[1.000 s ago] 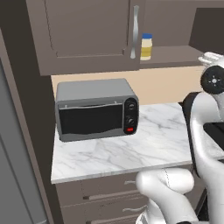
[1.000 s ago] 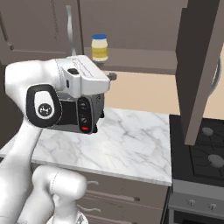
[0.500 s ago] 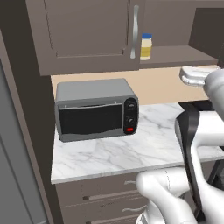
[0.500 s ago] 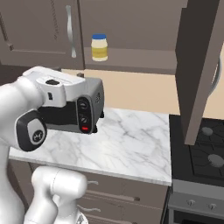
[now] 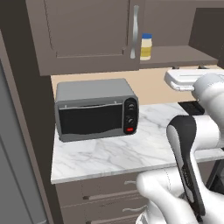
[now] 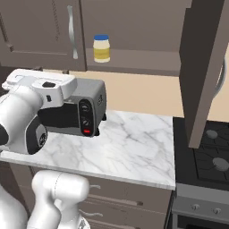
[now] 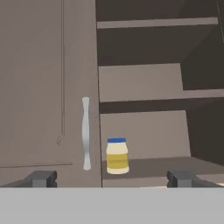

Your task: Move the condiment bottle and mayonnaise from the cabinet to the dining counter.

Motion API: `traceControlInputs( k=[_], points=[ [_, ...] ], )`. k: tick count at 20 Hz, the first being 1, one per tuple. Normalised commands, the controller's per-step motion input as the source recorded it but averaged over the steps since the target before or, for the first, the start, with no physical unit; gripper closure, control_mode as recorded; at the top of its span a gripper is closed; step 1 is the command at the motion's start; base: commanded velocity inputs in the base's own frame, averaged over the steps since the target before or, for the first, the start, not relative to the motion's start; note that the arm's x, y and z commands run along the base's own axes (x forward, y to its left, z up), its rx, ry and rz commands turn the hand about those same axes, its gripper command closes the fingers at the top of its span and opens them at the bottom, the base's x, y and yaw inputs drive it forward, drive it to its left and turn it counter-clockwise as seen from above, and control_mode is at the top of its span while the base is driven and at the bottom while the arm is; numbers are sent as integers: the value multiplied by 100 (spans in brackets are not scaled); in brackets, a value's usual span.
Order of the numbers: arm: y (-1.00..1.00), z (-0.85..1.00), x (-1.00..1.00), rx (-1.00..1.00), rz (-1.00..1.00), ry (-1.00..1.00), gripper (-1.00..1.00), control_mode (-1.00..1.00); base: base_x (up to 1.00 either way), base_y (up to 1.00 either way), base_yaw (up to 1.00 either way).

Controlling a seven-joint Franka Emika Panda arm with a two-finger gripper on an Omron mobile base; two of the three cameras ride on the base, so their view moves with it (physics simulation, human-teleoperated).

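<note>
Across the upper part of the left base view runs the cabinet (image 5: pixel 87 35), dark grey-brown, one door closed with a silver handle (image 5: pixel 134 31) and the bay to its right open. Below it, at frame centre, lies a marble worktop (image 5: pixel 131 151) carrying a grey toaster oven (image 5: pixel 94 109) toward its left end. At the right edge of the right base view, a stovetop (image 6: pixel 210 156) adjoins the worktop, beneath the open cabinet door (image 6: pixel 205 67). On the lower shelf (image 7: pixel 148 168) of the open bay, at its left end just beside the closed door's handle, stands the mayonnaise (image 5: pixel 145 47), upright, blue lid on top. In the hand view the gripper (image 7: pixel 111 178) faces the jar, its fingertips (image 7: pixel 41 178) spread wide apart at the bottom corners, holding nothing and well short of the jar.
</note>
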Motion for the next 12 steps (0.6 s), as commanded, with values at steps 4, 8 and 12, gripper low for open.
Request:
traceControlInputs(
  k=[4, 8, 12],
  points=[
    [32, 0, 51, 0, 13, -6, -100, -100, 0, 0, 0],
    [33, 0, 60, 0, 8, -1, -100, -100, 0, 0, 0],
    [33, 0, 55, 0, 2, 0, -100, -100, 0, 0, 0]
  ],
)
